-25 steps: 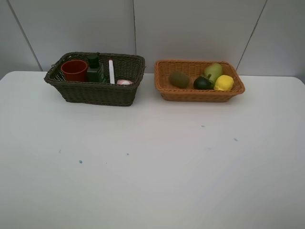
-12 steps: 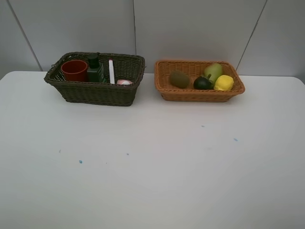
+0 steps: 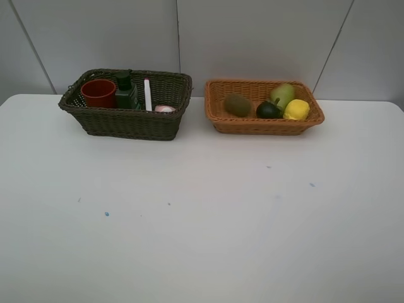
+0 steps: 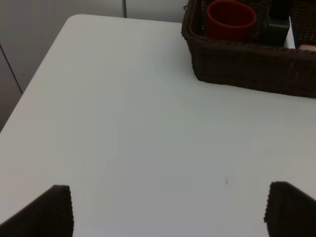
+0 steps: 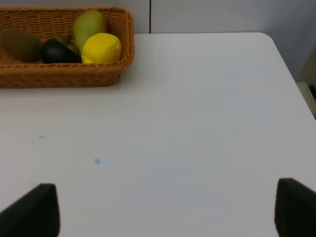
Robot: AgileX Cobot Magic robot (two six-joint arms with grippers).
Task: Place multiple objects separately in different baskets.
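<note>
Wicker everywhere up ahead: the dark basket (image 3: 126, 120) sits well forward of the left pincer (image 4: 168, 210), holding the red cup (image 3: 98, 93), green bottle (image 3: 125, 92), white marker (image 3: 148, 95) and the pink bottle (image 3: 165, 108); the orange basket (image 3: 262, 123), well ahead of the right pincer (image 5: 168, 212), carries kiwi (image 3: 237, 105), mangosteen (image 3: 268, 110), pear (image 3: 282, 94) and lemon (image 3: 296, 110). Both pincers hang released, jaws spread wide, gripping nothing, low over bare white worktop (image 3: 202, 214). By the look of it, the sorting is finished. Judging handling: the fruits seem light and rounded, likely to roll, best pinched across the middle; the cup looks stiff, best taken by its rim; the marker is thin and slippery. Nothing lies between pincers and baskets, only faint blue specks (image 5: 97, 161).
</note>
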